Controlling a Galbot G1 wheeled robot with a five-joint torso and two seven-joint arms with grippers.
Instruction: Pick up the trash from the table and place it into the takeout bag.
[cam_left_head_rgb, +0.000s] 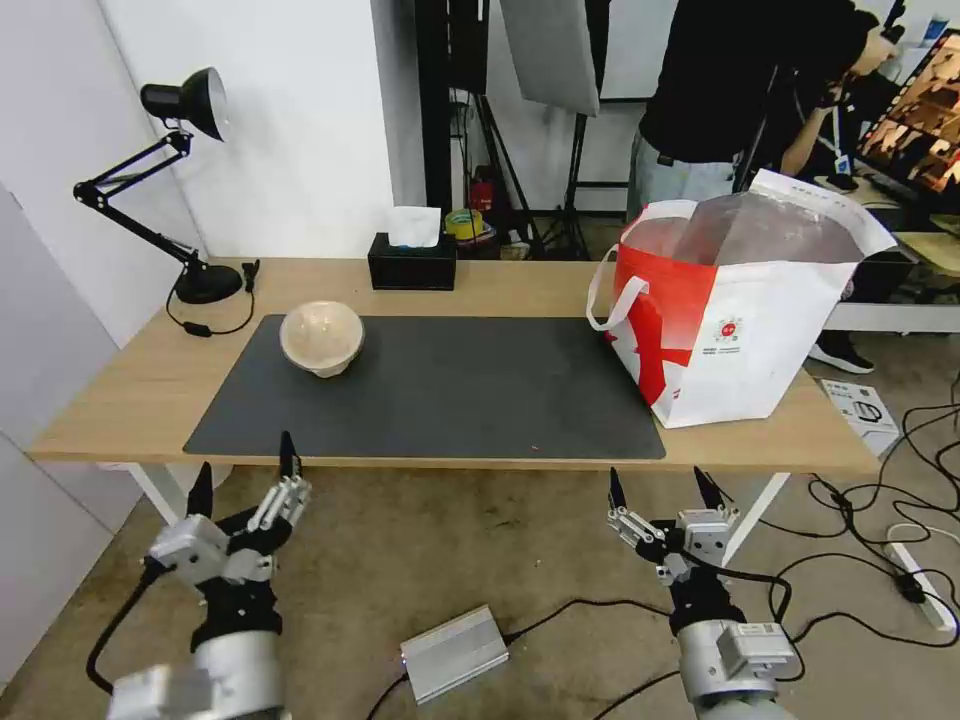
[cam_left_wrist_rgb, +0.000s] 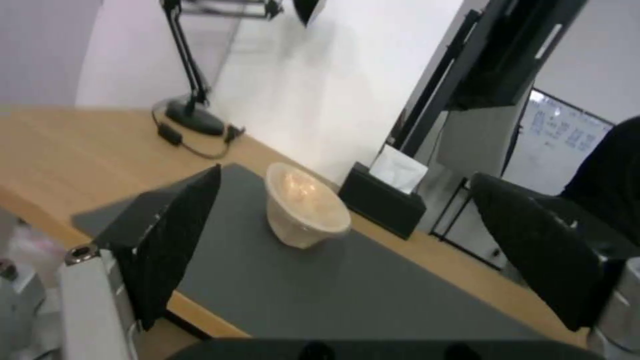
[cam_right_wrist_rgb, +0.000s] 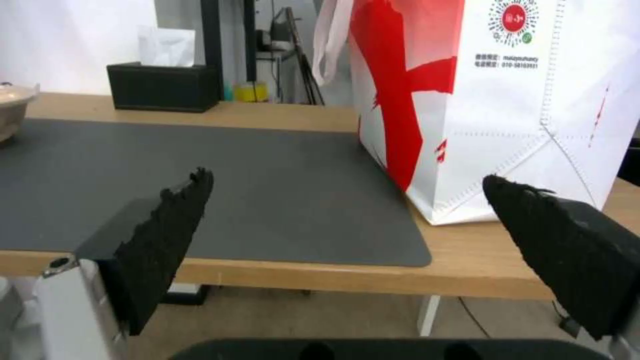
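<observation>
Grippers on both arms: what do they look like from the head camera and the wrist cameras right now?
Both match: the left gripper and right gripper each have two black pointed fingers on silver-grey metal bodies, black wrist joints and silver forearm housings. A black cable loops off each arm. Close up, the finger pads are matte black, with ragged edges on the right gripper's.

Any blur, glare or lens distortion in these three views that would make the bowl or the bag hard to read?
Head view: sharp, edges bowed, foil lining of the takeout bag shiny. Left wrist view: soft, beige bowl glaring on top. Right wrist view: clear; bag logo readable.
</observation>
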